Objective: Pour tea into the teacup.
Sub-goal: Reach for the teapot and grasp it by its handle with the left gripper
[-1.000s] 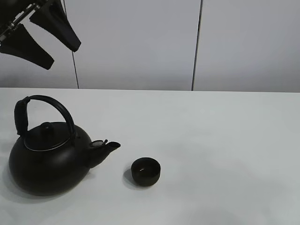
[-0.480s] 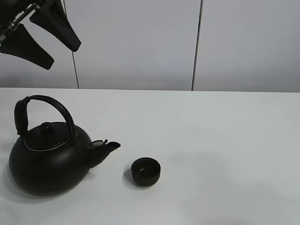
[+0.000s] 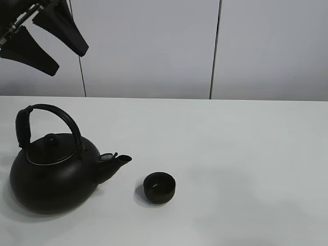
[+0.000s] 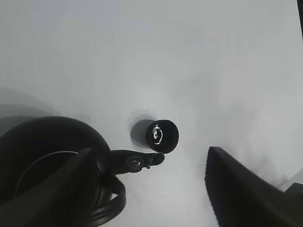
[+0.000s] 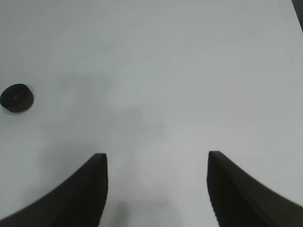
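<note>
You are at a lab-style test bench. Plain white tabletop (image 3: 246,154); flat pale wall panels (image 3: 148,46) behind it, split by dark seams (image 3: 215,46).

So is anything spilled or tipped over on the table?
No, nothing stands out. The kettle stands upright with its lid on, the teacup sits upright near its spout, and the table looks dry.

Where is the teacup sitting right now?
In the exterior high view the teacup stands on the white table, left of centre near the front, just right of the kettle's spout and not touching it.
</note>
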Tool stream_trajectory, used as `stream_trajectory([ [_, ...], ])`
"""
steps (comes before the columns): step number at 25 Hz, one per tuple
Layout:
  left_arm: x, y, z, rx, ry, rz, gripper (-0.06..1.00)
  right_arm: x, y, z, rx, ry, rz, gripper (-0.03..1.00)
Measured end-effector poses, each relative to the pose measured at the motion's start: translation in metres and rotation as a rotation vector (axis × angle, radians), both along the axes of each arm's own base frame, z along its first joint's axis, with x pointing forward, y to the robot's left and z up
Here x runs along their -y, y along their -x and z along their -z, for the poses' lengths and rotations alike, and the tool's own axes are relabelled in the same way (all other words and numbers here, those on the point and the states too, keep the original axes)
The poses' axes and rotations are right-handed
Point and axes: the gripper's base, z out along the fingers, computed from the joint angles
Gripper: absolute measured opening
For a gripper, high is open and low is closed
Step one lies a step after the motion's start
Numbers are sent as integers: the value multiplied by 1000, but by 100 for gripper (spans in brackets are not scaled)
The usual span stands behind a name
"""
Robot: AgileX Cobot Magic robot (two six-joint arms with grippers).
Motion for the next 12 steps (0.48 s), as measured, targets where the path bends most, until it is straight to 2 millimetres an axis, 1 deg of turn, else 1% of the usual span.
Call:
stream_trajectory([
  [3, 0, 0, 0, 3, 0, -3, 48, 0, 0, 0, 0, 0, 0, 42],
  [8, -1, -6, -1, 55, -1, -50, 48, 0, 0, 0, 0, 0, 0, 42],
  [12, -2, -7, -1, 43, 2, -67, 48, 0, 0, 0, 0, 0, 0, 42],
])
